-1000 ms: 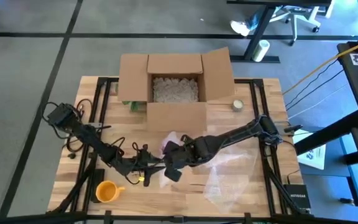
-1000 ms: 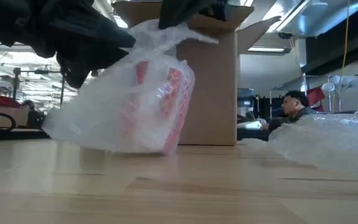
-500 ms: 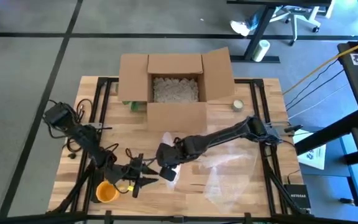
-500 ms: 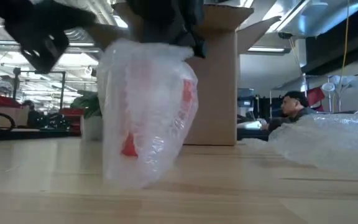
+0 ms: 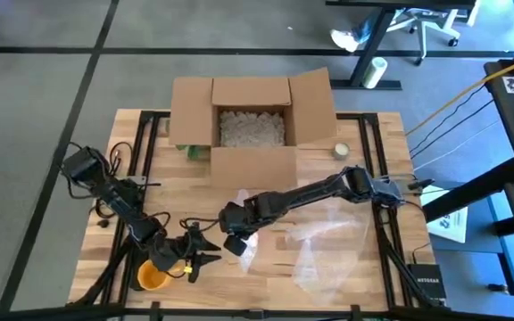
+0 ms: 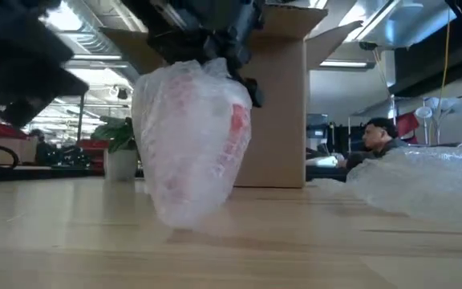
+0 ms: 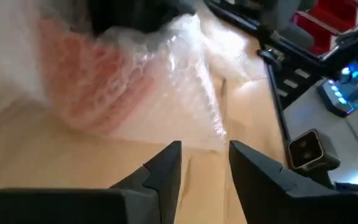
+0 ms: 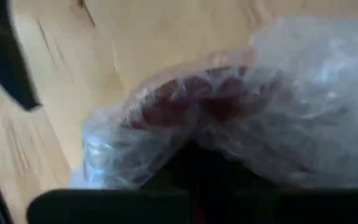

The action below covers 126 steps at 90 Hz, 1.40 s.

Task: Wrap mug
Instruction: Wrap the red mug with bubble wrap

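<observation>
Since a second ago, the right gripper (image 5: 233, 241) has carried the bubble-wrapped red mug (image 6: 195, 140) toward the table's near left part, and the bundle now hangs lifted, its lower end just at the wooden table (image 5: 364, 267) in the low view. The right fingers are clamped on the wrap at the top of the bundle. The left gripper (image 5: 205, 250) has drawn back toward the near-left corner, beside an orange mug (image 5: 153, 276); its fingers (image 7: 166, 168) stand apart, holding nothing, with the wrapped mug just beyond them in the left wrist view. At the far side sits an open cardboard box (image 5: 250, 120), flaps spread, its floor covered with pale packing peanuts (image 5: 252, 127). A loose sheet of bubble wrap (image 5: 328, 245) lies on the table's right part, under the right arm. A small roll of tape (image 5: 340, 151) rests near the box's right flap. In the low view a person (image 6: 379, 140) sits in the room behind the table.
</observation>
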Motion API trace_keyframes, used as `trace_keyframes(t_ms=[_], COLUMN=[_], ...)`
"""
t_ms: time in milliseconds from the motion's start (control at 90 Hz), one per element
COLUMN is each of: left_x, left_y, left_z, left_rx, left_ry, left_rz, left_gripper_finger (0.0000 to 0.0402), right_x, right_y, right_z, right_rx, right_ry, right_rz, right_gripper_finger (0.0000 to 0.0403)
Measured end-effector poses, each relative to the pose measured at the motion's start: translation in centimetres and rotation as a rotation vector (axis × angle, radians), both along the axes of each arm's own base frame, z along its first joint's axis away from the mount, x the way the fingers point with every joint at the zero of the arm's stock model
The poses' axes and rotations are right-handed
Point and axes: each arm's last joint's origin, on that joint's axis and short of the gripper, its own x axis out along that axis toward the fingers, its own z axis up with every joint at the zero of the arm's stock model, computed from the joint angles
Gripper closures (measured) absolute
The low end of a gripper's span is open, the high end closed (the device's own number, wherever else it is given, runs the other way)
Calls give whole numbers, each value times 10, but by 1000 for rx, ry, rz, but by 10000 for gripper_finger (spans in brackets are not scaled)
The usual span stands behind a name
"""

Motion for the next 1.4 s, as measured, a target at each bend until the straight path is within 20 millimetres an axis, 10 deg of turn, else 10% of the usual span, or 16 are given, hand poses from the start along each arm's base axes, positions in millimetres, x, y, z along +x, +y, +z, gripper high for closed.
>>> trace_keyframes(t_ms=[322,1400], left_x=[-1,1], left_y=[2,29], left_z=[-3,11], left_rx=[25,317], left_ry=[20,-71], left_rz=[13,366], left_gripper_finger=[284,284], right_x=[25,19], right_y=[-12,-11], right_z=[21,16], right_rx=[-2,44], right_ry=[-247,-156], right_rz=[-148,-96], right_gripper_finger=[403,403])
